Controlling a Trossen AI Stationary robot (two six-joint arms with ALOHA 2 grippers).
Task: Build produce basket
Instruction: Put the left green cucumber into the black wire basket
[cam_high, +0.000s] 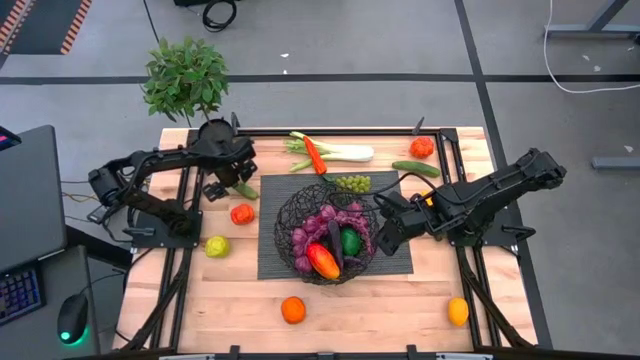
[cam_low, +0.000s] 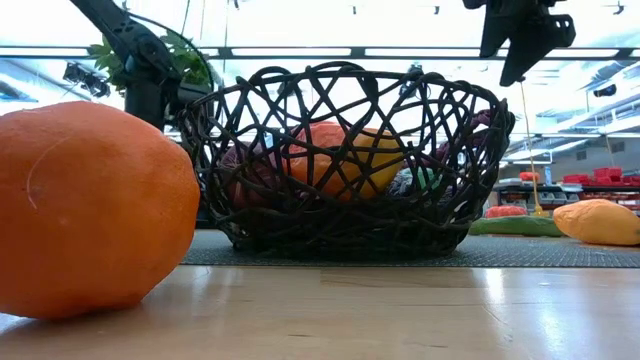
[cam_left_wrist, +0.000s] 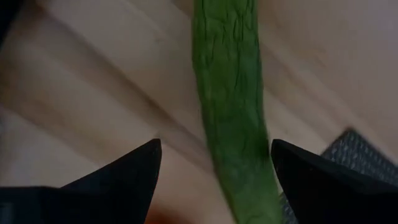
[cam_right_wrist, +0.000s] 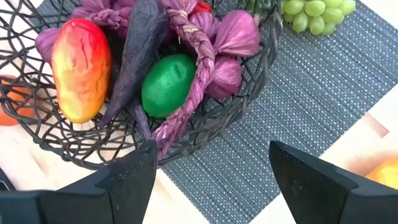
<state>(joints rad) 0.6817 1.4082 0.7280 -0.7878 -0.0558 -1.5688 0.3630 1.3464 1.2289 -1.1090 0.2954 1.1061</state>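
Light was even and bright from overhead; the table (cam_high: 340, 310) showed only soft, short shadows in the high view. In the low view, ceiling strips and windows behind backlit the basket (cam_low: 345, 160) into near silhouette, and the orange (cam_low: 90, 205) nearest the lens was soft, with a pale sheen on the wood. The left wrist view was dim and blurred throughout, the cucumber (cam_left_wrist: 233, 112) out of focus; the right wrist view was bright and sharp.

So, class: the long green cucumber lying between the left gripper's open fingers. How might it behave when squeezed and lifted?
The long green cucumber looks stiff, so it probably won't droop. Its rounded body may roll on the bare wooden table if the left gripper nudges it off-centre. Its wrinkled skin likely offers some grip, though held near one end it could tilt.
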